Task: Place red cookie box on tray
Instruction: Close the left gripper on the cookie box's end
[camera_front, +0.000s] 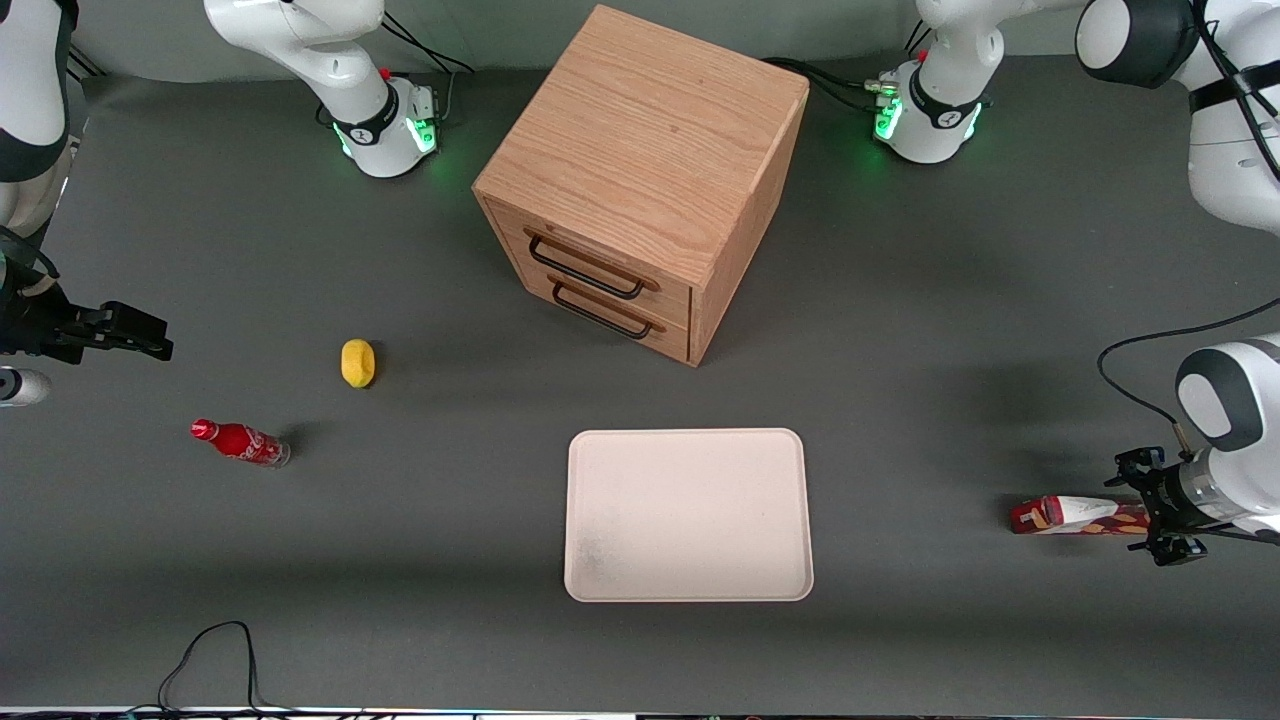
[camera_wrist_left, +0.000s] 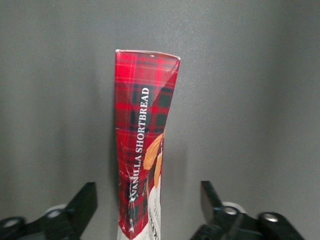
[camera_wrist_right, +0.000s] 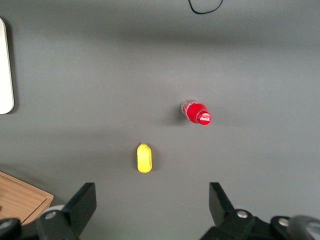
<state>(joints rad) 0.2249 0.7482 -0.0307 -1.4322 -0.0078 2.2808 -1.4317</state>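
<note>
Both fingers (camera_wrist_left: 82, 202) of the left gripper (camera_front: 1165, 510) stand spread wide, one on each long side of the red cookie box (camera_wrist_left: 142, 150), with clear gaps and nothing held. That straddle across the slim width probably sets up a squeeze on the narrow faces. On the table (camera_front: 900, 350), the box lies flat toward the working arm's end, well apart from the tray (camera_front: 690, 515), so a sideways carry remains.

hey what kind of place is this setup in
Likely a robot lab test bench: two arm bases bolted to a grey table, with staged props, a drawer cabinet, tray and cookie box. The open gripper straddles the box.
</note>
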